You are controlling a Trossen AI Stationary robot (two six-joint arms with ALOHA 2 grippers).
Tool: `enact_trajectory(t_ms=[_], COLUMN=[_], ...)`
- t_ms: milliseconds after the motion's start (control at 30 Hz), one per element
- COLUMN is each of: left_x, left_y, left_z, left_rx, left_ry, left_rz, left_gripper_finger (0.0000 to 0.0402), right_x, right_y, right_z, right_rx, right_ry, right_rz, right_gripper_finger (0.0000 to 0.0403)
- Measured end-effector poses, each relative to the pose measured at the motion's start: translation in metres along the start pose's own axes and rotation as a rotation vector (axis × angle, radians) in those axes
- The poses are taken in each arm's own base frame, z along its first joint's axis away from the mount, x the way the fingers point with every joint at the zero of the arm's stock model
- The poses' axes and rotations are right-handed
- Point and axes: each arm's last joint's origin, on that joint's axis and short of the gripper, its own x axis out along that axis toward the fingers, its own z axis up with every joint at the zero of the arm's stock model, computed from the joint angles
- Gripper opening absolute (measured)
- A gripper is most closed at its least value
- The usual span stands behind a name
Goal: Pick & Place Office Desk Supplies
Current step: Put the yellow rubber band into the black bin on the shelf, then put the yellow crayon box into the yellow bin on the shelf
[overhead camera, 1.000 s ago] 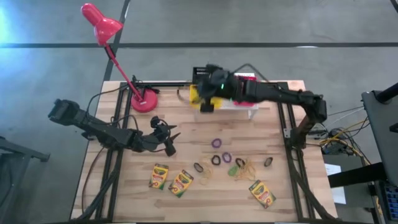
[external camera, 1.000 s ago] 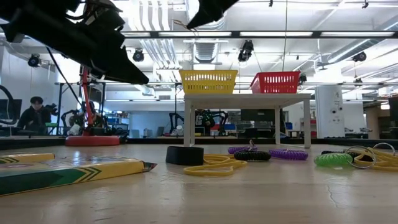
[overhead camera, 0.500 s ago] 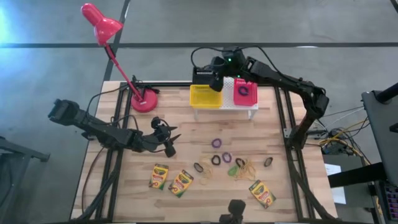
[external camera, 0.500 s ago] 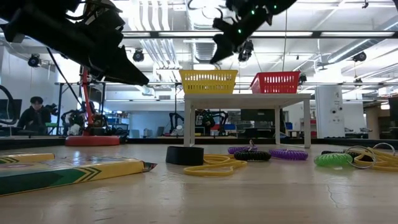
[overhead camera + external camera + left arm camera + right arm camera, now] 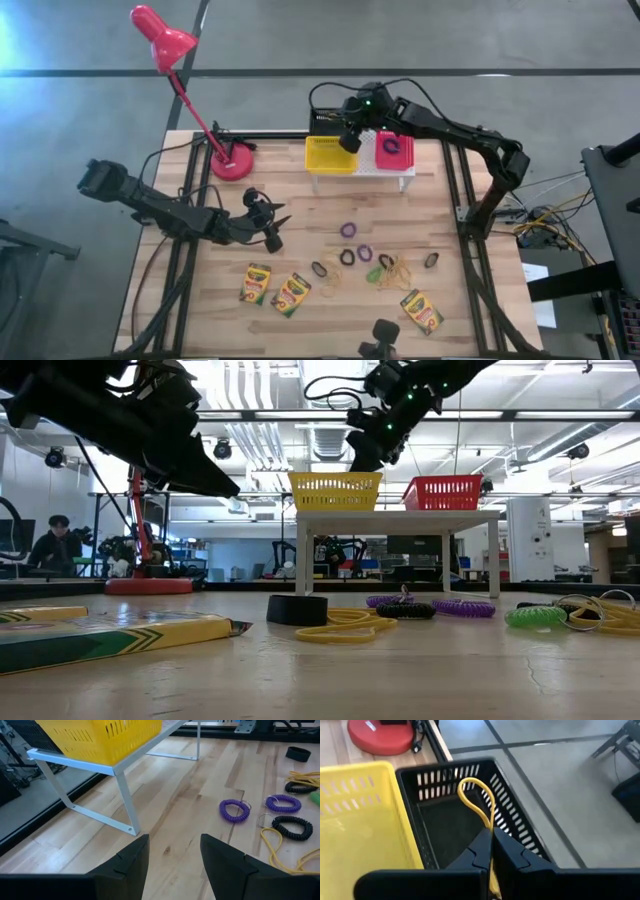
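My right gripper (image 5: pixel 350 136) (image 5: pixel 492 834) hangs at the table's far edge, over the black slotted basket (image 5: pixel 455 815) (image 5: pixel 324 119), and is shut on a yellow rubber band (image 5: pixel 477 800). Beside the black basket, the yellow basket (image 5: pixel 330 154) (image 5: pixel 335 490) and the pink-red basket (image 5: pixel 392 152) stand on the white riser (image 5: pixel 397 517); a purple ring lies in the pink-red one. Three crayon boxes (image 5: pixel 256 284) (image 5: pixel 291 295) (image 5: pixel 422 310), purple and black rings (image 5: pixel 348 230) (image 5: pixel 235 811) and tan rubber bands (image 5: pixel 398 268) lie flat on the table. My left gripper (image 5: pixel 272 225) (image 5: pixel 172 855) waits open on the left. My right gripper pinches the yellow rubber band between its two shut fingers at the loop's lower part (image 5: pixel 492 826). The fingers slant down toward the left. The free loop (image 5: pixel 470 787) sticks out past the fingertips, lifted clear above the black basket's hollow.
The red desk lamp stands by its round base (image 5: pixel 235 160) at the far left, its head (image 5: pixel 160 30) beyond the table. A dark camera mount (image 5: pixel 380 335) sits at the near edge. Bare wood (image 5: pixel 320 205) lies between the riser and the scattered rings.
My right gripper has swung from above the yellow basket's near side toward the far edge and come down, carrying the yellow rubber band; it now hangs over the black basket. My left arm has kept still.
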Motion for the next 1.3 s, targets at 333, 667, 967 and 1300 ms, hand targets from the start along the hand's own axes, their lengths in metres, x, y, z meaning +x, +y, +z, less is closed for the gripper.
enact_trajectory(t_ms=[333, 667, 967, 1300], left_x=[0.0, 0.0, 0.0, 0.0], left_y=[0.0, 0.0, 0.0, 0.0], left_z=[0.0, 0.0, 0.0, 0.0], left_rx=[0.0, 0.0, -0.012, -0.032], left_ry=[0.0, 0.0, 0.001, 0.002], left_rz=[0.0, 0.0, -0.004, -0.007], left_gripper_finger=[0.0179, 0.0179, 0.0179, 0.0179], right_x=[0.004, -0.043, -0.099, -0.101], right_y=[0.001, 0.027, 0.122, 0.223], right_z=[-0.007, 0.032, 0.029, -0.052], right_rx=[0.016, 0.068, -0.073, -0.058], right_ry=[0.019, -0.136, -0.219, -0.239], right_rz=[0.004, 0.058, 0.3, 0.513], right_gripper_finger=[0.0092, 0.0126, 0.0095, 0.0061])
